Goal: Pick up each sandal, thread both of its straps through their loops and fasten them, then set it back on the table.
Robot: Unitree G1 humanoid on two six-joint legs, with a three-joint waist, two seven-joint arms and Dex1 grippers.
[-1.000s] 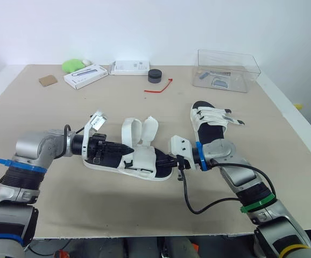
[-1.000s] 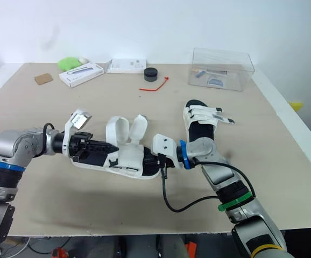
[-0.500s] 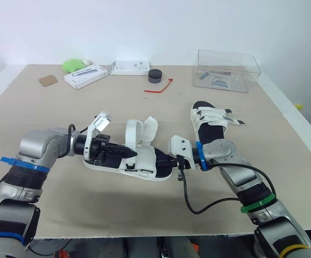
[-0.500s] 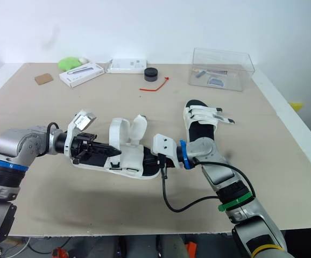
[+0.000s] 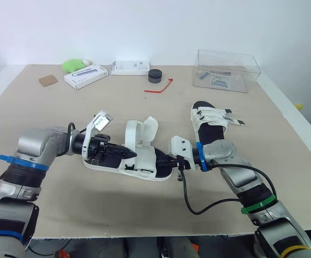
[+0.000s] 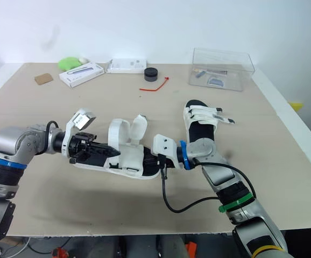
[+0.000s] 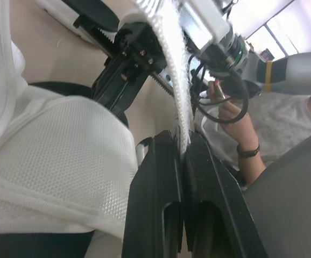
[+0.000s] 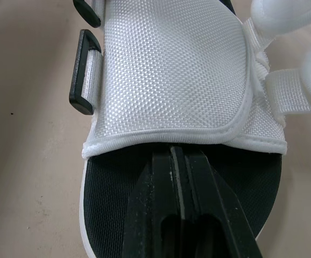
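At the front middle of the surface [image 5: 64, 199]: one white sandal [image 5: 140, 162] with a black footbed, lying lengthwise between the two grippers. Whether its sole touches the surface cannot be told.
- Straps [image 5: 140, 131]: two, white, unfastened, standing up in curls over the middle of the sandal.
- Loops [image 8: 83, 79]: black, on the side of the white mesh flap.
- Left gripper [image 5: 127, 153]: reaches in over the footbed from one end. Its fingers are pressed onto a white strap edge, which is pinched between them.
- Right gripper [image 8: 183, 159]: at the opposite end, fingers pressed together over the footbed, tips at the flap's edge. Whether anything is caught between them cannot be told.

Just beside, to the right: second sandal [image 5: 212, 121], flat on the surface, straps laid across it.

Far edge of the surface:
- clear box [image 5: 228, 70], right
- black round item [image 5: 155, 76] and red tie [image 5: 160, 87], middle
- two white boxes [image 5: 86, 75] [image 5: 130, 66], a green item [image 5: 72, 65] and a brown card [image 5: 48, 80], left

In the left wrist view, beyond the sandal: a person's hand [image 7: 236, 118].
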